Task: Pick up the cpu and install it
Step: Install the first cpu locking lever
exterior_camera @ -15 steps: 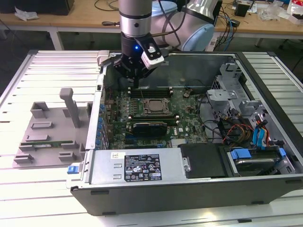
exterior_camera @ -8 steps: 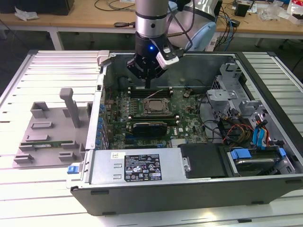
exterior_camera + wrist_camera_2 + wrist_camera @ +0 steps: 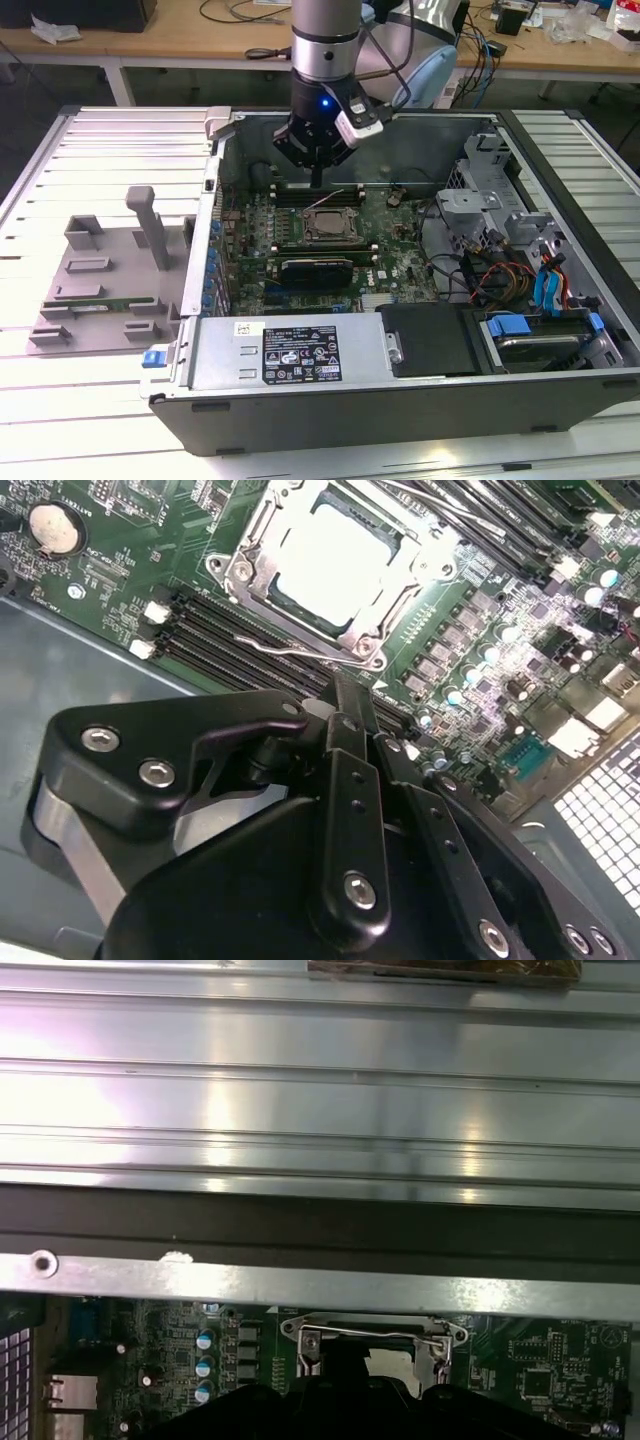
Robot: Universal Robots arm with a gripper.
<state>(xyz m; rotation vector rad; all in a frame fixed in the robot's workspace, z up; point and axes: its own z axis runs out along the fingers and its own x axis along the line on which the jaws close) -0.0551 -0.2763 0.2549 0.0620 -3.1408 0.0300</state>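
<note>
Inside open grey metal computer case [image 3: 300,360], your black gripper [image 3: 345,705] hangs fingers together, empty, above small silvery square cpu [image 3: 325,555] seated in socket; chip light, rigid, fragile: grip edges only.

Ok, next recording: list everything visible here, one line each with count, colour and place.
computer case: one, dark grey, open on the slatted table.
circuit board: one, green, inside the case.
cpu: one, silvery, lying in the socket frame on the board.
socket frame: one, metal, around the cpu.
grey tray: one, on the table at the exterior view's left.
workbench: one, wooden, behind the table.
gripper: one, black, above the board next to the socket, holding nothing.
</note>
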